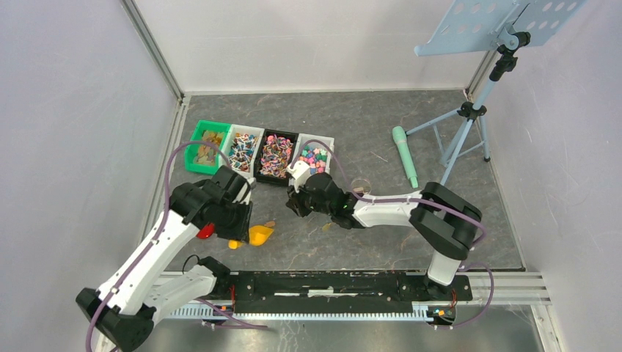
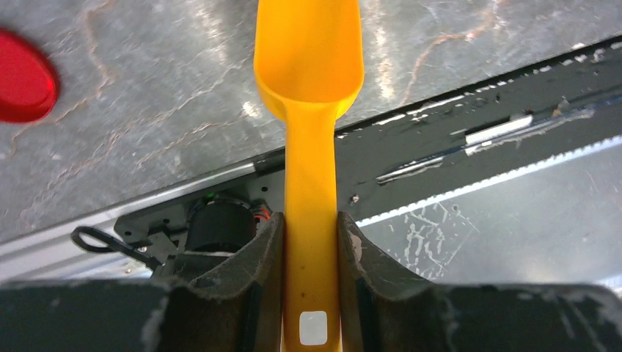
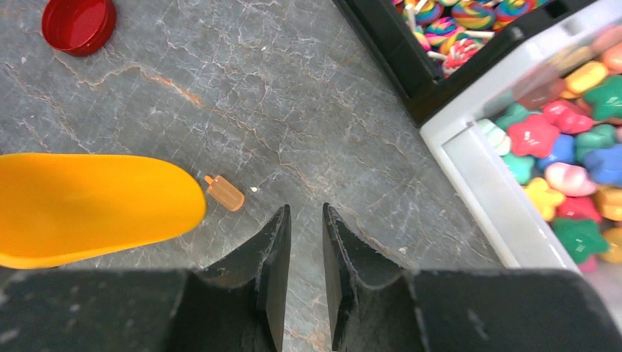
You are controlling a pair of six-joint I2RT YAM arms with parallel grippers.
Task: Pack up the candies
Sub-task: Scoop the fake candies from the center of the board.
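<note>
**Top view.** Four bins [image 1: 192, 147] in a row at the far side of the desk [image 1: 381, 242], candies [image 1: 314, 156] sorted inside.

**Left wrist.** Left claw [image 2: 310, 220] clamped on the handle of the orange scoop [image 2: 309, 59]. Red lid [image 2: 22, 77] lies apart.

**Right wrist.** Right claw [image 3: 306, 213] stands narrowly apart, empty. White bin [image 3: 484, 183] holds star-shaped sweets, black bin [image 3: 411, 81] lollipops [image 3: 447, 29].

**Step, judged.** Scooping already begun; next, bring the scoop to a bin.
</note>
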